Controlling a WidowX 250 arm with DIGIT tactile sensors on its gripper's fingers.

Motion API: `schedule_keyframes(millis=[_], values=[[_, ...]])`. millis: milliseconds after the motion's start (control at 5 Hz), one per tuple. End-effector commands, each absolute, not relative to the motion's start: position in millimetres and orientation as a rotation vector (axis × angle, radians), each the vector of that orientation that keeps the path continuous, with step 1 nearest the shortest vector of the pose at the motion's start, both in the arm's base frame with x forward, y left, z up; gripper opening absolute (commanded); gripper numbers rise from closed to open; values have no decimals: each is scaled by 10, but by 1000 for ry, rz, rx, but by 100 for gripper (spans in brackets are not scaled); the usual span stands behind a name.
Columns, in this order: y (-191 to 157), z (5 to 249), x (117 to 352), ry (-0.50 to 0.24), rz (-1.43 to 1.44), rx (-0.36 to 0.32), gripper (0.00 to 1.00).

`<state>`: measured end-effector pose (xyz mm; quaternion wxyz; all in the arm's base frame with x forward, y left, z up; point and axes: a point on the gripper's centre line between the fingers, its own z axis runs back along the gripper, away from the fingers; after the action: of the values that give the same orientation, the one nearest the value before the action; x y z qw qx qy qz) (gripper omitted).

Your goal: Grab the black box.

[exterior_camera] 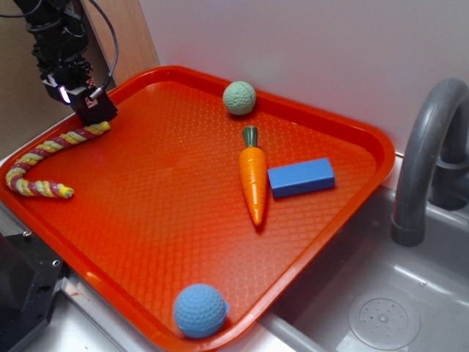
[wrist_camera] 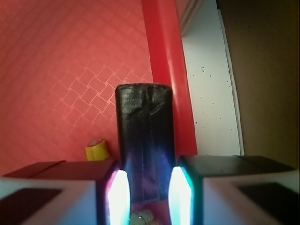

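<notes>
Red tray (exterior_camera: pixel 146 220) far-left corner: pincer (wrist_camera: pixel 148 192) clamped on black box (wrist_camera: pixel 143 140). Box looks light, rigid, matte; grip flat sides.

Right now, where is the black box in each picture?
Exterior view: the black box is at the tray's far left corner, held in the hand, just above the end of the rope.
Wrist view: the black box fills the center, between the hand's glowing fingers.
Shared landmark: the raised rim of the orange tray, right beside the box in both.
</notes>
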<state>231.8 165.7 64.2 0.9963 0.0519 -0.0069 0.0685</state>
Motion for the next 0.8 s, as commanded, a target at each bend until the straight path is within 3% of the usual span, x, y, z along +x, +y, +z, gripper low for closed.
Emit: schedule_keyframes(millis=[0, 200, 400, 600], values=[[1615, 632, 2452, -31, 111, 116, 0], [1611, 632, 2447, -31, 108, 119, 0], [1626, 644, 2433, -32, 106, 116, 26], [1625, 647, 2437, -31, 100, 113, 100]])
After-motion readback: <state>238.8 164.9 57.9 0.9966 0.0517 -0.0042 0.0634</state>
